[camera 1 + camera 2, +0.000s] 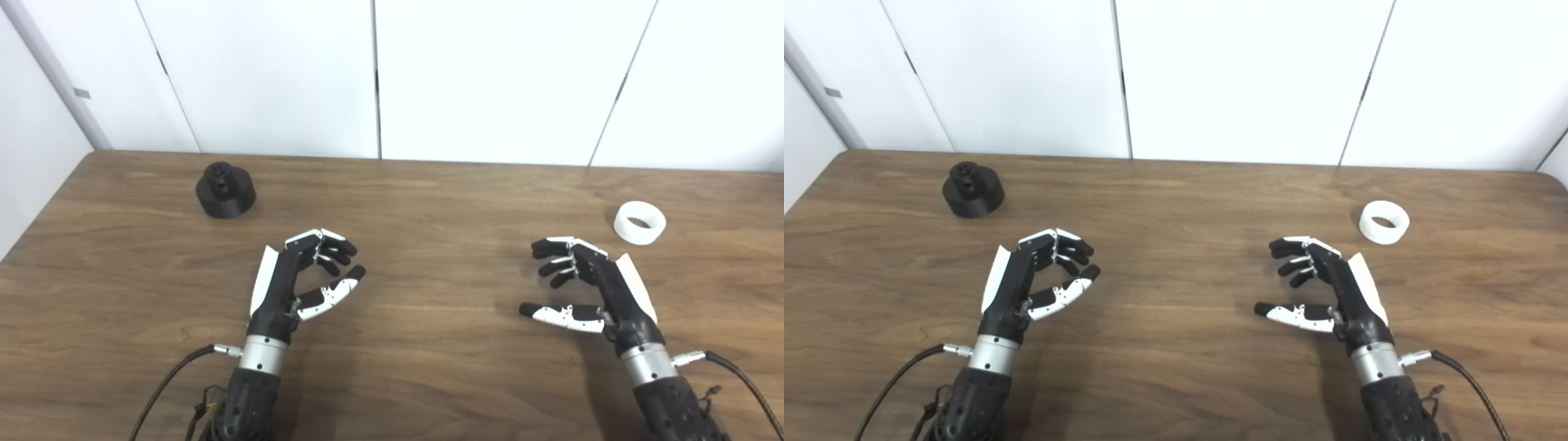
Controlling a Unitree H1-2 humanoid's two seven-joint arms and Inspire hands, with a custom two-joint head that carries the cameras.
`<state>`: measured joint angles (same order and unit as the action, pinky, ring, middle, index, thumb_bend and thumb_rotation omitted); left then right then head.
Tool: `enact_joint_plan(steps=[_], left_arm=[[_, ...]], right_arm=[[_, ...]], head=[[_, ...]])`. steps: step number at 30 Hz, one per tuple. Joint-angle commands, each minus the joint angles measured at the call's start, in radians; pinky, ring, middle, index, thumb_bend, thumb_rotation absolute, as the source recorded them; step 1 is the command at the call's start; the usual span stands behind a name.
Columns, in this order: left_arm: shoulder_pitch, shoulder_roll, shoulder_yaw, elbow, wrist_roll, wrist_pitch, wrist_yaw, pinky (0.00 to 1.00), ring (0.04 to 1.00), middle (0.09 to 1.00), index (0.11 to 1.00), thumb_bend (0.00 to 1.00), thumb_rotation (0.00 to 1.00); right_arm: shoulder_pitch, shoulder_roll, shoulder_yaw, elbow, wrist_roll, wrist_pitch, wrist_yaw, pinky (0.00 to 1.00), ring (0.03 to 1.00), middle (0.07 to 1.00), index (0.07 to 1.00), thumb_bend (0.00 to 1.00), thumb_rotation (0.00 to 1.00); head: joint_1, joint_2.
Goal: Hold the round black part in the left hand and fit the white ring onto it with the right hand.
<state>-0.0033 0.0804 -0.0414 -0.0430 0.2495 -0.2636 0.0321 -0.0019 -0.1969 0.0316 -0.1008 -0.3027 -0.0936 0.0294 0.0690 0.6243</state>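
In the left eye view, we are holding our left hand [294, 285] above the wooden table [404, 367], fingers curled loosely with the thumb standing apart, gripping nothing. The round black part [225, 190] is sitting upright ahead of that hand and off to its left, well apart from it, its narrow hub pointing up. Our right hand [591, 291] is likewise hanging unclenched and empty, thumb stretched inward. The white ring [640, 222] is lying flat ahead of it and slightly to its right, near the knuckles but not touching them, its hole facing up. In the right eye view, we are seeing the same layout: each piece is lying on the side of the hand meant for it, the ring nearer its hand than the black part is to the left hand. We are judging that the left hand needs the longer reach, forward and outward, and that neither pickup has begun.
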Motion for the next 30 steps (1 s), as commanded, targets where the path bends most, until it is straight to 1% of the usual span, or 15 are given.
enact_joint_plan(steps=[1,9,13,14,16,17,19,20,21,24,28,30], left_arm=[[-0.034,0.005,-0.001,-0.010,0.006,-0.043,0.013,0.43,0.542,0.572,0.491,0.51,0.04],[-0.032,0.006,0.000,-0.012,0.006,-0.043,0.011,0.42,0.535,0.572,0.491,0.51,0.04],[-0.031,0.008,-0.001,-0.010,0.003,-0.047,0.008,0.43,0.535,0.573,0.491,0.51,0.04],[-0.029,0.007,-0.002,-0.010,0.004,-0.048,0.009,0.43,0.535,0.573,0.491,0.51,0.04],[-0.027,-0.002,-0.006,-0.011,0.013,-0.048,0.013,0.43,0.533,0.573,0.491,0.51,0.04],[-0.027,-0.005,-0.008,-0.011,0.017,-0.048,0.016,0.42,0.531,0.572,0.491,0.51,0.04],[-0.029,-0.018,-0.015,-0.005,0.027,-0.047,0.021,0.41,0.527,0.570,0.490,0.51,0.04],[-0.030,-0.022,-0.018,-0.003,0.031,-0.047,0.023,0.41,0.526,0.569,0.490,0.51,0.04],[-0.032,-0.027,-0.022,0.005,0.036,-0.050,0.026,0.41,0.526,0.568,0.490,0.51,0.04],[-0.035,-0.036,-0.032,0.023,0.052,-0.059,0.034,0.41,0.530,0.573,0.491,0.51,0.04],[-0.037,-0.045,-0.036,0.037,0.072,-0.063,0.047,0.42,0.537,0.583,0.492,0.51,0.04],[-0.037,-0.050,-0.037,0.040,0.082,-0.057,0.056,0.42,0.539,0.586,0.492,0.51,0.04]], right_arm=[[-0.034,-0.012,-0.010,-0.026,-0.006,-0.047,-0.023,0.47,0.582,0.670,0.674,0.69,0.00],[-0.033,-0.012,-0.007,-0.033,-0.013,-0.044,-0.024,0.46,0.577,0.667,0.673,0.69,0.00],[-0.031,-0.011,-0.009,-0.034,-0.010,-0.042,-0.023,0.47,0.576,0.667,0.673,0.69,0.00],[-0.029,-0.011,-0.010,-0.034,-0.008,-0.041,-0.022,0.47,0.578,0.667,0.673,0.69,0.00],[-0.025,-0.017,-0.015,-0.034,0.004,-0.042,-0.018,0.47,0.581,0.670,0.674,0.69,0.00],[-0.024,-0.020,-0.017,-0.032,0.009,-0.044,-0.016,0.47,0.582,0.672,0.674,0.69,0.00],[-0.023,-0.032,-0.025,-0.024,0.021,-0.049,-0.009,0.48,0.586,0.677,0.675,0.68,0.00],[-0.022,-0.037,-0.028,-0.021,0.026,-0.051,-0.007,0.48,0.589,0.683,0.679,0.67,0.00],[-0.021,-0.045,-0.032,-0.018,0.035,-0.052,-0.004,0.48,0.589,0.685,0.681,0.67,0.00],[-0.016,-0.056,-0.042,-0.015,0.054,-0.046,0.001,0.49,0.598,0.694,0.688,0.66,0.00],[-0.011,-0.062,-0.046,-0.031,0.060,0.001,0.011,0.50,0.604,0.700,0.698,0.65,0.00],[-0.009,-0.059,-0.046,-0.047,0.064,0.027,0.016,0.51,0.607,0.704,0.701,0.65,0.00]], head=[[0.000,0.001],[0.002,0.008],[0.010,0.005],[0.024,0.002],[0.081,-0.006],[0.091,-0.007],[0.172,-0.018],[0.181,-0.019],[0.212,-0.024],[0.252,-0.038],[0.301,-0.060],[0.301,-0.060]])
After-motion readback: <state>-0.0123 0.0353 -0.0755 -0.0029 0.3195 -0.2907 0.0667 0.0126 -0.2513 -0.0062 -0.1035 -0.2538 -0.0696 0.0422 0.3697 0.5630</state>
